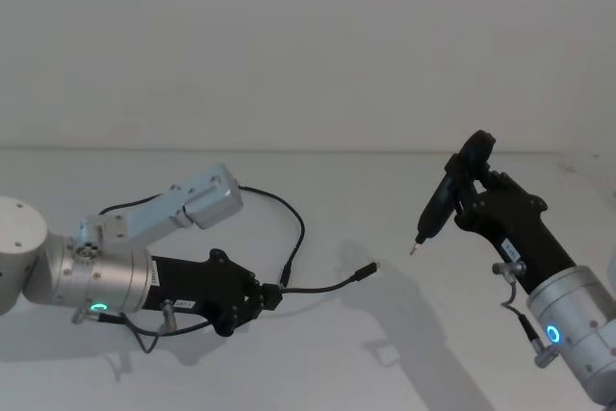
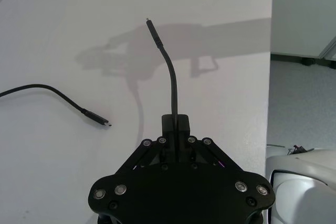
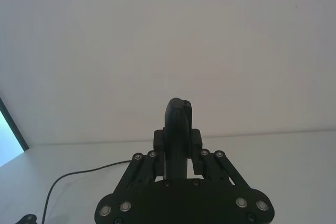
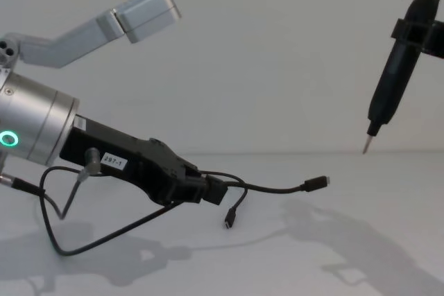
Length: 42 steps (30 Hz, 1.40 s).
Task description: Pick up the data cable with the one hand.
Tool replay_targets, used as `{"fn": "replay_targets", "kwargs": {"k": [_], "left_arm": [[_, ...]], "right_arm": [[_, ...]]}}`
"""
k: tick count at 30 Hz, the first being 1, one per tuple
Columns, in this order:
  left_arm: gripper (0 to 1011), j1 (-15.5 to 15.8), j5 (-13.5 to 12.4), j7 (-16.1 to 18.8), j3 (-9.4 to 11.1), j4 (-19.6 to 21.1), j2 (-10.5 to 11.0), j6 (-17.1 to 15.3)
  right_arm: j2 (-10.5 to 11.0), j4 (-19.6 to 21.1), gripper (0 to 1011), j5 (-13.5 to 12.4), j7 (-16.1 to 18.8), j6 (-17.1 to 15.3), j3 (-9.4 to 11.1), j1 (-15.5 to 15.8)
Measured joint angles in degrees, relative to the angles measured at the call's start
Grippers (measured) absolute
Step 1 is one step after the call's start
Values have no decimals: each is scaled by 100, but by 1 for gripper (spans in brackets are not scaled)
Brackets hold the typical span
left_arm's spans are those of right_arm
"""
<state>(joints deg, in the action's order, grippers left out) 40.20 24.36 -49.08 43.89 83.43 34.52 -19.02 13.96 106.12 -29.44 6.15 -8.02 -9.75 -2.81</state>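
Note:
My left gripper (image 1: pixel 272 295) (image 4: pixel 215 192) (image 2: pixel 176 123) is shut on the data cable (image 1: pixel 327 286), a thin black cord. A short stretch sticks forward from the jaws, ending in a metal-tipped plug (image 1: pixel 369 270) (image 4: pixel 318 183) (image 2: pixel 151 25) held just above the table. The rest of the data cable loops back over the table (image 1: pixel 299 228), and its other plug (image 4: pixel 229 222) (image 2: pixel 100 120) is near the table surface below the gripper. My right gripper (image 1: pixel 476 182) (image 3: pixel 178 137), raised at the right, is shut on a slim black pen-shaped tool (image 1: pixel 438 204) (image 4: pixel 392 88) whose tip points down.
The white table (image 1: pixel 414 334) runs back to a pale wall. In the left wrist view the table's edge (image 2: pixel 271 77) lies to one side, with floor beyond. The grey camera housing (image 1: pixel 207 194) on the left arm sits above the cable loop.

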Motion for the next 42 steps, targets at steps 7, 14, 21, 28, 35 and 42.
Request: {"fn": "replay_targets", "kwargs": {"k": [7, 14, 21, 28, 35, 42], "left_arm": [[41, 7, 12, -43, -2, 8, 36, 34], [40, 10, 16, -68, -2, 14, 58, 55], [41, 14, 21, -82, -2, 18, 68, 65], [41, 16, 23, -89, -2, 19, 73, 70], [41, 16, 22, -94, -2, 19, 76, 75], [41, 16, 22, -98, -2, 19, 79, 76]], "right_arm": [[-62, -148, 279, -82, -10, -7, -60, -101], [-103, -285, 279, -144, -6, -8, -133, -192], [-115, -362, 279, -187, 4, -8, -181, -240], [-125, -449, 279, -208, 15, -4, -225, -273], [-136, -548, 279, -211, 27, 8, -257, -306], [-143, -639, 279, -211, 53, 23, -270, -344]]}}
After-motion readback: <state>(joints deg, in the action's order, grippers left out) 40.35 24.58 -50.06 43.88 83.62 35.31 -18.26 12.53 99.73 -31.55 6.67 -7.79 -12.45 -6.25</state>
